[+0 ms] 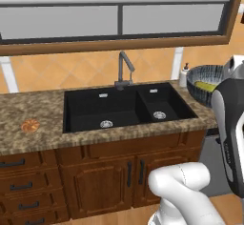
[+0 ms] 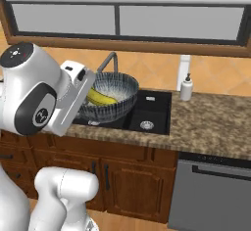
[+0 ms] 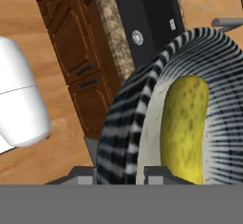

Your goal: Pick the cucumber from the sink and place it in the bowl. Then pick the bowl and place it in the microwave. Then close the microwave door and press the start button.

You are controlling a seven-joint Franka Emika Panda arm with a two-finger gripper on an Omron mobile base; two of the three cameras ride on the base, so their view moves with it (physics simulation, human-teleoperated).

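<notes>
The end effector point(image 3: 116, 173) pinches the rim of the round dark grey ribbed bowl point(image 2: 110, 98), held above the black double-basin sink point(image 1: 124, 107); the stubby yellow-green cucumber point(image 3: 185, 128) lies inside. Keep the bowl level during carry toward the microwave.

Ribbed grey bowl point(image 2: 112, 98) above the black sink point(image 1: 125, 106) — yellow-green cucumber point(image 2: 99, 98) inside

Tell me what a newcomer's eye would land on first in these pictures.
First, the ribbed dark bowl held up in the air over the black sink, with the yellow-green cucumber lying inside it. The gripper clamps the bowl's rim, one finger inside and one outside, as the hand view shows. After that, the orange-brown pastry on the counter left of the sink and the soap bottle on its right.
</notes>
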